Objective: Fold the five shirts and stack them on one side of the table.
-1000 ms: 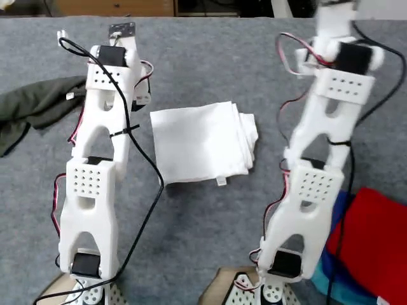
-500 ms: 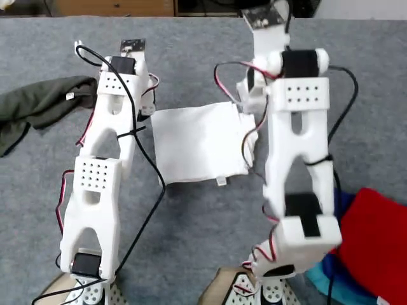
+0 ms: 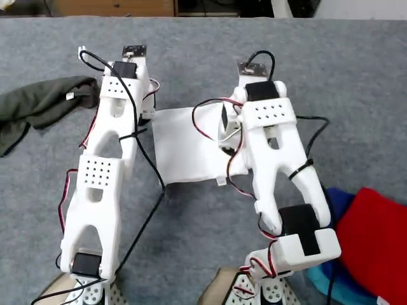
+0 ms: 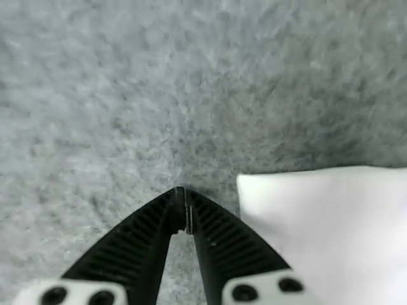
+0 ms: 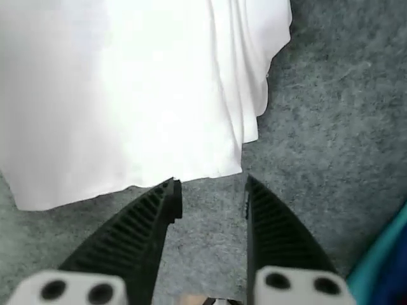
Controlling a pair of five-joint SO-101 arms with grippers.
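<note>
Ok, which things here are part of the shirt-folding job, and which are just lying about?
Job: folded white cotton shirt; crumpled dark green shirt; folded red shirt; blue fabric beneath it, probably another stacked shirt.
Not job: grey felt table cover; brown wooden furniture behind the table.

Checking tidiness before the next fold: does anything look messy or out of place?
The dark shirt lies crumpled and unfolded, apart from the red-topped stack. The white shirt is folded, but its layered edge fans out unevenly.
</note>
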